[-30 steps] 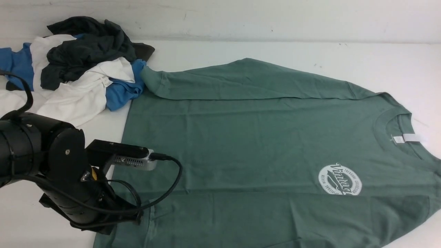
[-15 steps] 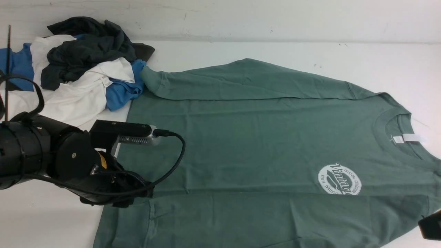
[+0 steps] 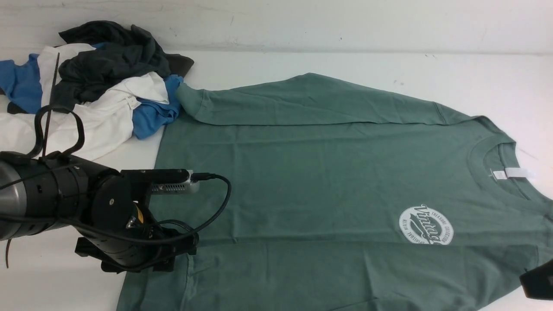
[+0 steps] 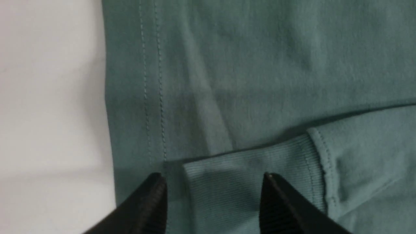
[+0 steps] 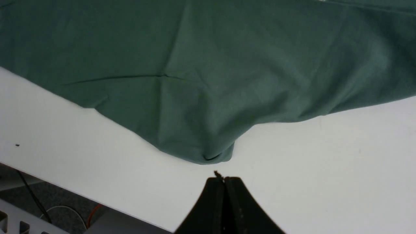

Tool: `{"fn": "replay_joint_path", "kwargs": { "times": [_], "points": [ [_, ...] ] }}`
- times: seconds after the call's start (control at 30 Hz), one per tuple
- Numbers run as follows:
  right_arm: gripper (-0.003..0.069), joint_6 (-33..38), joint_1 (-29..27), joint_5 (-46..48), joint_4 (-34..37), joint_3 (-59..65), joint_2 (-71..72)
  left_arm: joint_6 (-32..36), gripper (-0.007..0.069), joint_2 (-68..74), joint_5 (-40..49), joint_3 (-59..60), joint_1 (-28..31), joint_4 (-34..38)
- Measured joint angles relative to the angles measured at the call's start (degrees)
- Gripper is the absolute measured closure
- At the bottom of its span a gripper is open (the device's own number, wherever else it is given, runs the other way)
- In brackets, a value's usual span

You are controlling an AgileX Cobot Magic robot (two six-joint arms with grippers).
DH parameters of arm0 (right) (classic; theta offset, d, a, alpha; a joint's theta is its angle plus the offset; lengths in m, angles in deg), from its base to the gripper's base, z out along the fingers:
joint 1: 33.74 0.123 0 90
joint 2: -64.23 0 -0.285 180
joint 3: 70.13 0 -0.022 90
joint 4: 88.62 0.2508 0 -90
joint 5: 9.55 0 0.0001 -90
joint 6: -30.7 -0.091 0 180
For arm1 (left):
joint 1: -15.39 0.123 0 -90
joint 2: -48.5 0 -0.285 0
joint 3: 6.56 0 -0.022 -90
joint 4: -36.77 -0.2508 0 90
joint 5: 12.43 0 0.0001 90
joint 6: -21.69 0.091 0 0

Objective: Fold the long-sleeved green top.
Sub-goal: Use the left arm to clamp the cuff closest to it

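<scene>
The green long-sleeved top (image 3: 328,172) lies flat and face up across the white tabletop (image 3: 475,73). Its long axis runs from side to side: the hem (image 4: 151,81) lies toward the tabletop's left edge, and the collar (image 3: 479,160) and round white chest logo (image 3: 426,225) toward the right edge. The far sleeve is laid along the body, with its end beside a heap of dark, white and blue clothes (image 3: 95,86) at the far left corner. The near sleeve is laid along the near side. Its ribbed cuff (image 4: 247,162) lies on the body just inside the hem, directly under the left arm. There the left fingers (image 4: 279,201) stand spread apart with nothing held between them, one tip on each side of the cuff's open end, and whether they touch the cloth cannot be told. The right fingers (image 5: 214,204) are pressed together and empty at the tabletop's near right corner. Their tips point at a rounded fold of the top's shoulder end (image 5: 208,152), which lies just ahead of them on bare tabletop close to the near edge. The left arm is plainly the nearer to the cuff and hem, the right arm to the shoulder. Any coming fold likely turns on that split, one end for each arm.
</scene>
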Motion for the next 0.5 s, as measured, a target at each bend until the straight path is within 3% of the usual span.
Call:
{"fn": "replay_joint_path", "kwargs": {
  "times": [0.2, 0.4, 0.5],
  "points": [
    [0.0674, 0.06, 0.00, 0.00, 0.00, 0.00, 0.00, 0.08, 0.0356, 0.54, -0.29, 0.00, 0.00, 1.14],
    [0.0674, 0.12, 0.00, 0.00, 0.15, 0.00, 0.00, 1.49, 0.0483, 0.55, -0.07, 0.00, 0.00, 1.14],
    [0.0674, 0.12, 0.00, 0.00, 0.17, 0.00, 0.00, 3.17, 0.0585, 0.55, 0.71, 0.00, 0.00, 1.14]
  ]
}}
